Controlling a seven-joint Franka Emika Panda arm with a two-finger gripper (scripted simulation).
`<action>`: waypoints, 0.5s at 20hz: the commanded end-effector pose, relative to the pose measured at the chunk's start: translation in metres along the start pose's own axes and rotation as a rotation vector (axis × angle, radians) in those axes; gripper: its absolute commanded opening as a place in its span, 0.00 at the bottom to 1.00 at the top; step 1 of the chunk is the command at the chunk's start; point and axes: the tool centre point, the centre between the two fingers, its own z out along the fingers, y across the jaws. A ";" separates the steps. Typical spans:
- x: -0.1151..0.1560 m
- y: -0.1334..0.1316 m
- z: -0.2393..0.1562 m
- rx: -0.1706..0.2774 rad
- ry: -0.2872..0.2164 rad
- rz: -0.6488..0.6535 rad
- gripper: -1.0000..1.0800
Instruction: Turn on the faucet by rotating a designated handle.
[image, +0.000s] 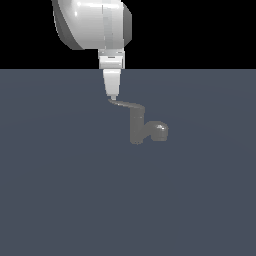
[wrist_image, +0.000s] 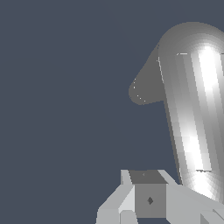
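The handle (image: 126, 104), a thin flat dull-grey lever, runs level from the top of the faucet (image: 137, 127) toward the exterior view's left. The white end effector (image: 113, 96) touches its tip; whether it is spread or closed I cannot tell. The faucet stands upright mid-desk (image: 60, 190), its bulbous spout pointing right.

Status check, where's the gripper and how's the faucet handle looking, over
Gripper down at the handle tip, fingers look closed together, contact unclear. Faucet upright, spout toward the exterior view's right. Nothing in the way.
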 end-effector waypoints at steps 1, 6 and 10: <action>-0.001 0.007 0.000 0.000 0.000 0.000 0.00; -0.004 0.021 0.000 0.000 0.000 0.000 0.00; -0.006 0.032 0.000 0.001 0.000 0.000 0.00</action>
